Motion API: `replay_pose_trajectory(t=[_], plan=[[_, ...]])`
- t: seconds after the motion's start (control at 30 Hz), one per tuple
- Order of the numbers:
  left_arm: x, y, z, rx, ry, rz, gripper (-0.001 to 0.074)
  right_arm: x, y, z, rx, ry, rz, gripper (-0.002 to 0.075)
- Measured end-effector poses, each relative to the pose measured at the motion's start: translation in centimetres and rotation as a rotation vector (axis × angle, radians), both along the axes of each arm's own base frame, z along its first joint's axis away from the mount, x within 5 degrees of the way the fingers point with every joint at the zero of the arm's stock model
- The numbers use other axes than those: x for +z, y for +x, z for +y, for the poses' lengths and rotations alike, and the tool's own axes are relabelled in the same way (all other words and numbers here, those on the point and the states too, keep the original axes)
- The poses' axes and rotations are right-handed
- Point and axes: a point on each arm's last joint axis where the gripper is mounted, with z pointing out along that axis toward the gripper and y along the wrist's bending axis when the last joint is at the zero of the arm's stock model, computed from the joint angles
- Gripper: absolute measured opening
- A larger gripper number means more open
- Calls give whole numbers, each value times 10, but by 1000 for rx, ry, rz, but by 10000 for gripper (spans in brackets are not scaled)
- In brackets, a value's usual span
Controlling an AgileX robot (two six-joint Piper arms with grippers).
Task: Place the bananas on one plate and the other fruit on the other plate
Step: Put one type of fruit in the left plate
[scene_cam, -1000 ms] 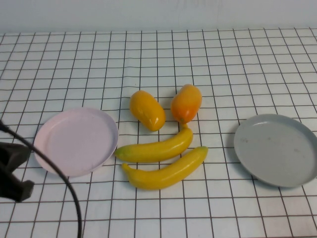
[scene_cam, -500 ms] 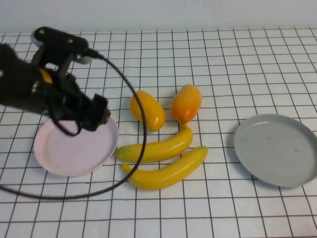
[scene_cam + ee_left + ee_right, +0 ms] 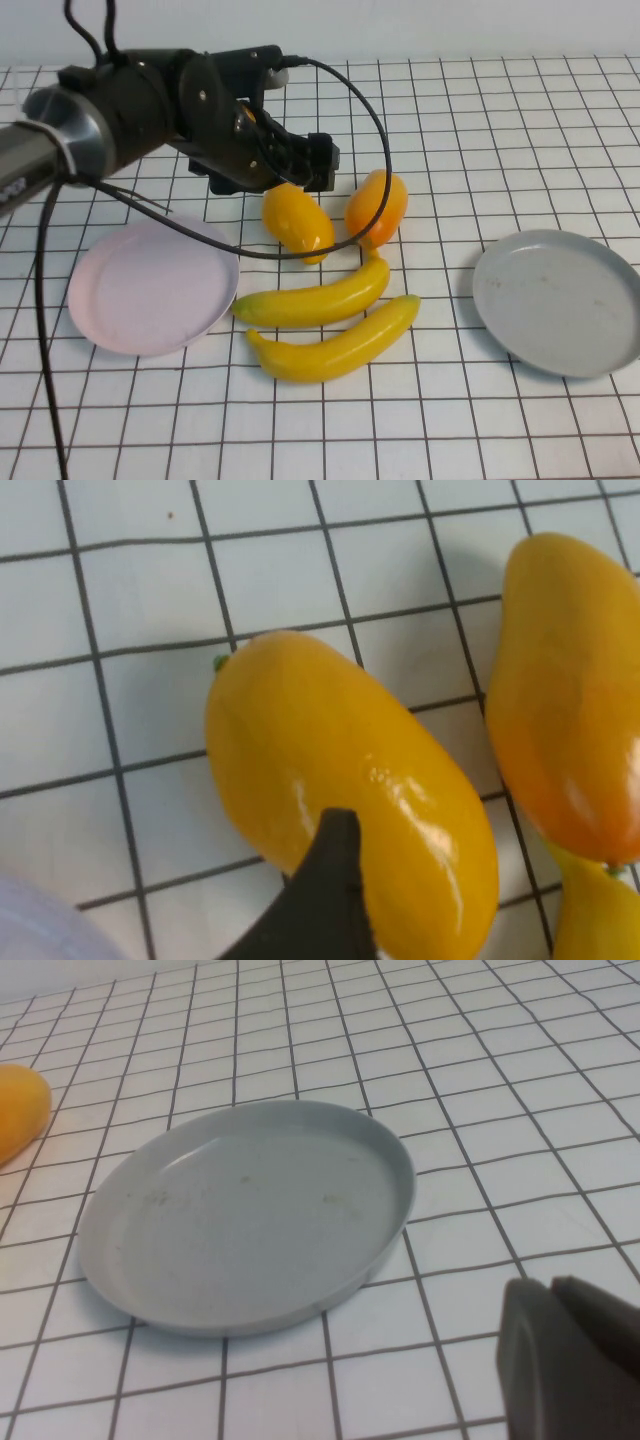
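Observation:
My left gripper point(image 3: 312, 168) hangs open just over the back end of the plain yellow fruit point(image 3: 298, 222), holding nothing. The left wrist view shows one dark finger point(image 3: 325, 900) in front of that fruit point(image 3: 340, 780), with the redder fruit point(image 3: 570, 680) beside it. That redder fruit point(image 3: 377, 207) touches the tip of the upper banana point(image 3: 315, 298), and the second banana point(image 3: 335, 345) lies just in front. The pink plate point(image 3: 150, 285) is at the left, the grey plate point(image 3: 558, 300) at the right. In the right wrist view my right gripper point(image 3: 550, 1300) is shut beside the grey plate point(image 3: 245, 1215).
The checked white cloth point(image 3: 470, 130) covers the whole table. The left arm's black cable point(image 3: 370, 130) loops over the two oval fruits, and another strand point(image 3: 45, 340) runs down past the pink plate. Neither plate holds anything.
The left arm swung from the near left corner, over the pink plate, to the yellow fruit. Its gripper went from shut to open. The fruit and plates stayed put.

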Motion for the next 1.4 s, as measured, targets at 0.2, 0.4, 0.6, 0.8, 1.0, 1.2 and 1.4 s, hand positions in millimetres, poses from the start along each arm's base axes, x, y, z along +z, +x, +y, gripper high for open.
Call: replay_pose_trajectory(t=[0.2, 0.4, 0.6, 0.8, 1.0, 1.2, 1.4], plan=[[-39, 13, -14, 22, -4, 38, 668, 0, 0, 0, 0, 1, 0, -16], [-56, 19, -16, 30, 3, 49, 668, 0, 0, 0, 0, 1, 0, -16], [-59, 20, -16, 12, 17, 43, 668, 0, 0, 0, 0, 1, 0, -16], [-60, 21, -13, 11, 25, 46, 668, 0, 0, 0, 0, 1, 0, -16], [-63, 27, -6, 33, 21, 34, 668, 0, 0, 0, 0, 1, 0, -16], [-82, 30, -8, 45, 20, 80, 668, 0, 0, 0, 0, 1, 0, -16], [-89, 31, -9, 50, 17, 97, 668, 0, 0, 0, 0, 1, 0, -16]])
